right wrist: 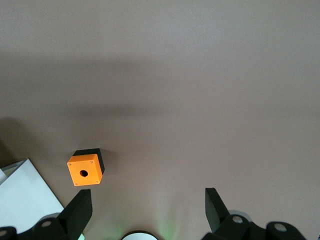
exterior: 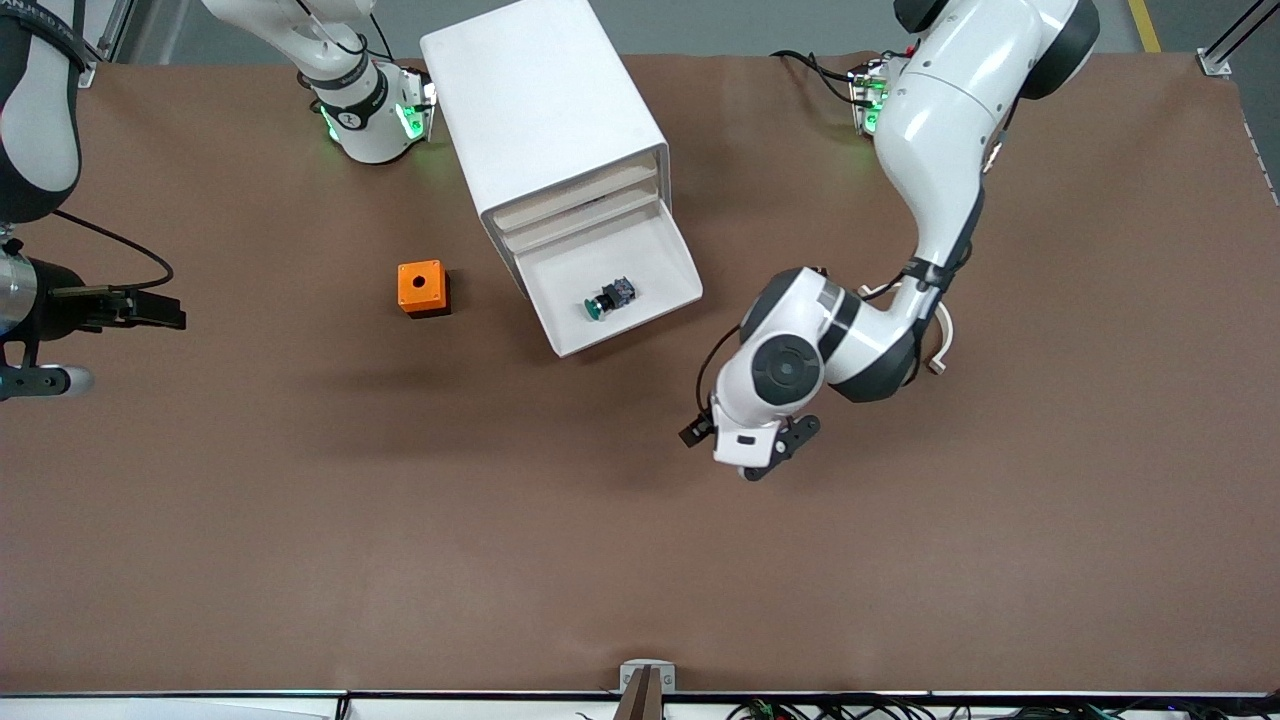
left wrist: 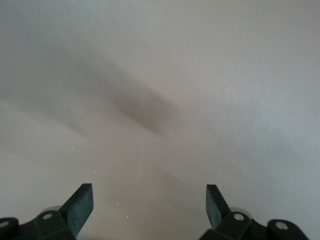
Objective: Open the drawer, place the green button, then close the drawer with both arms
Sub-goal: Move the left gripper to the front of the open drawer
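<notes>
The button point(exterior: 608, 298), black body with a green cap, lies on its side in the open lowest drawer point(exterior: 630, 334) of the white cabinet point(exterior: 540, 100). My left gripper point(exterior: 745, 442) is open and empty, pointing down over bare table nearer the front camera than the drawer; its wrist view point(left wrist: 150, 195) shows only the brown table between its fingers. My right gripper point(exterior: 150, 308) is open and empty, held high at the right arm's end of the table. In its wrist view point(right wrist: 147, 197) nothing is between the fingers, and the button is out of that view.
An orange box with a hole point(exterior: 422, 288) stands on the table beside the cabinet, toward the right arm's end; it also shows in the right wrist view point(right wrist: 86, 167). Two upper drawers of the cabinet are shut. The brown table point(exterior: 500, 550) is bare nearer the front camera.
</notes>
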### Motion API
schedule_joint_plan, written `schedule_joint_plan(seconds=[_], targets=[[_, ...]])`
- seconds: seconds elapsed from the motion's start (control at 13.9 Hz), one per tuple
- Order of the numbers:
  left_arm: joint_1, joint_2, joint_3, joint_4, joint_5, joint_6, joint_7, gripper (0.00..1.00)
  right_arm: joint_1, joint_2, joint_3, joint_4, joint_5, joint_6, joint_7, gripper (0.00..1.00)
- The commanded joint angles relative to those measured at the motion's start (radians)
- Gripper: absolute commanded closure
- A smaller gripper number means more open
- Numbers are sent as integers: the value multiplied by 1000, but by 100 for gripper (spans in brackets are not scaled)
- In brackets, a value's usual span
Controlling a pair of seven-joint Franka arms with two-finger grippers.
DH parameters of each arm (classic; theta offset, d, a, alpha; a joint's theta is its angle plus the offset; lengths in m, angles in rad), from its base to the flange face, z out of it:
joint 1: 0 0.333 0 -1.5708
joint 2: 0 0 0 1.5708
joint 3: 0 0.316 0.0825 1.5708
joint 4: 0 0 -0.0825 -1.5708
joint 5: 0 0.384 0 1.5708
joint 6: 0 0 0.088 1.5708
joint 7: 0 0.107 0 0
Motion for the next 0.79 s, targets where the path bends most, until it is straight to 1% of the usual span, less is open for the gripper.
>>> schedule_joint_plan(seconds=[0.0, 0.07, 0.36, 0.5, 0.72], targets=[[-63, 0, 8, -9, 45, -12, -40, 1, -12, -2, 13, 20, -10, -7, -12, 0], [-76, 3, 8, -9, 47, -12, -50, 1, 0, -5, 11, 31, -19, -9, -12, 0], [-134, 5, 6, -11, 48, -15, -94, 1, -32, -1, 13, 57, -13, -6, -20, 0], [-151, 7, 5, -11, 47, -16, -96, 1, -25, -1, 14, 81, -18, -15, -14, 0], [-185, 7, 5, -11, 47, -16, -116, 1, -23, -8, 17, 91, -12, -27, -14, 0]])
